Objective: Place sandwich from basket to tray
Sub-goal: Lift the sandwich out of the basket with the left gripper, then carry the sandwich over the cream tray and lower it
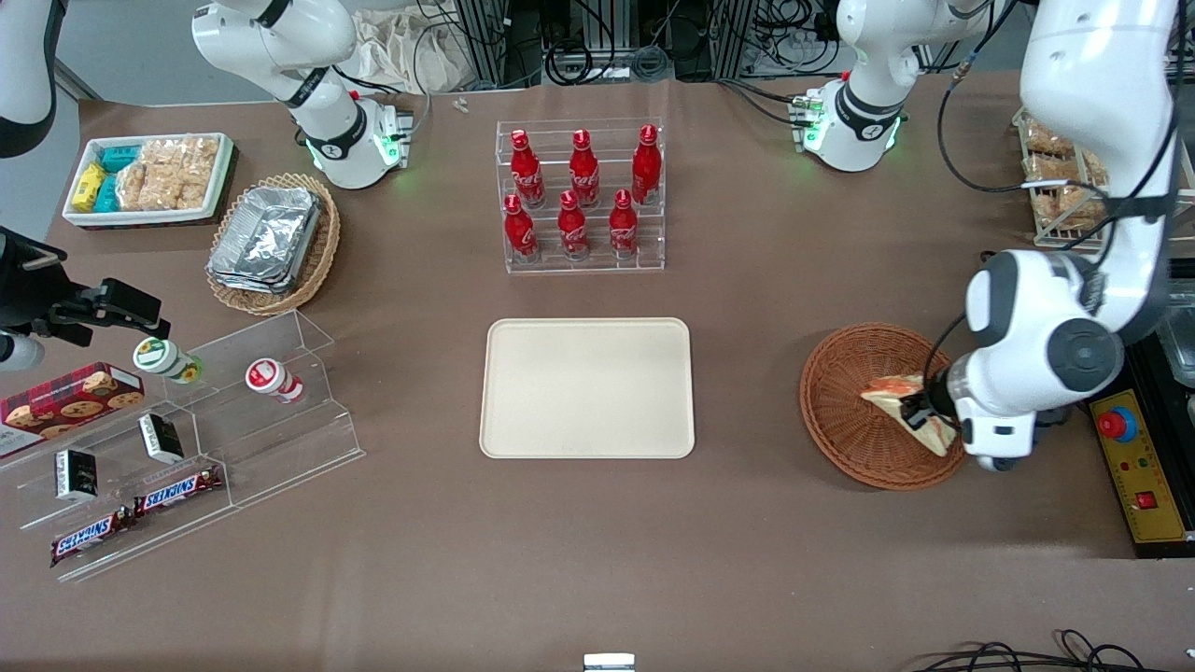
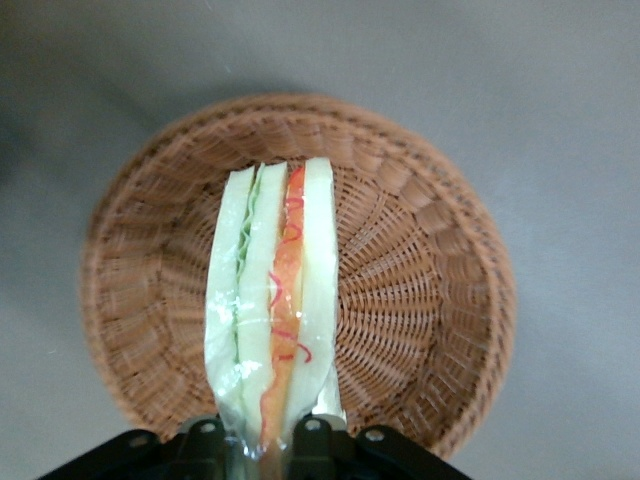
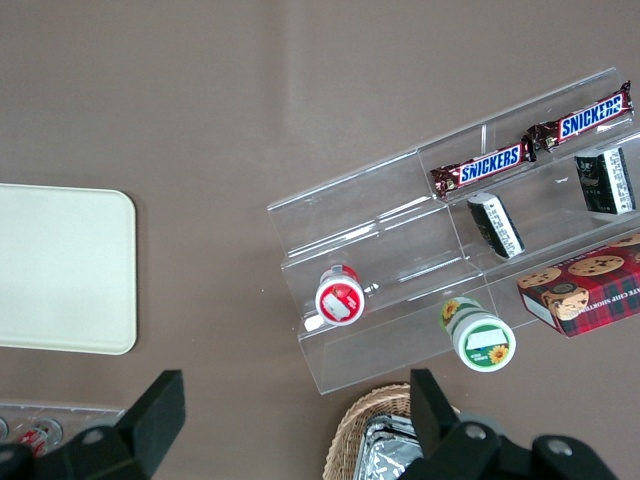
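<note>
Sandwich (image 2: pixel 275 310) in tool (image 2: pixel 270 440), above basket (image 2: pixel 420 260)

Even, soft overhead light; sharp from the front, smeared at the working wrist.

The front view is bright and crisp: the brown counter (image 1: pixel 803 560) is evenly lit, shadows under things are faint and short, and the white arm shells and the foil containers (image 1: pixel 266 238) catch pale glare. In the left wrist view the basket (image 2: pixel 420 300) weave blurs toward its rim, the counter around it is a soft grey with a dim shadow along one side, and the sandwich (image 2: pixel 275 320), pinched at its end in the pincer (image 2: pixel 265 440), looks washed out on its bread. The right wrist view is sharp, with thin highlights along the clear acrylic rack (image 3: pixel 400 290).
</note>
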Controlling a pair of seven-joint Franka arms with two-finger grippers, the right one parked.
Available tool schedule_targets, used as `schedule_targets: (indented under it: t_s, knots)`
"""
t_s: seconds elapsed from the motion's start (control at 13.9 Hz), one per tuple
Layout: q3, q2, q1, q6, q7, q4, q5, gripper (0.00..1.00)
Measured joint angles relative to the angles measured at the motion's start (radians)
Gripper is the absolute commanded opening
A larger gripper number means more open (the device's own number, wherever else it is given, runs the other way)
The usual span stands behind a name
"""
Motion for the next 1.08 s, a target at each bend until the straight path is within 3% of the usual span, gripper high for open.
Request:
schedule_targets:
  t_s: [0.29, 0.51, 0.72, 1.08]
  knots:
    - [-0.024, -0.021, -0.018, -0.227, 0.004, 0.244, -0.002, 0.00]
    - [-0.116, -0.021, -0.042, -0.331, 0.003, 0.382, -0.004, 0.00]
    - [-0.214, 0.015, -0.099, -0.306, 0.000, 0.390, -0.003, 0.00]
    - [-0.224, 0.203, -0.306, -0.193, 0.000, 0.382, 0.016, 0.00]
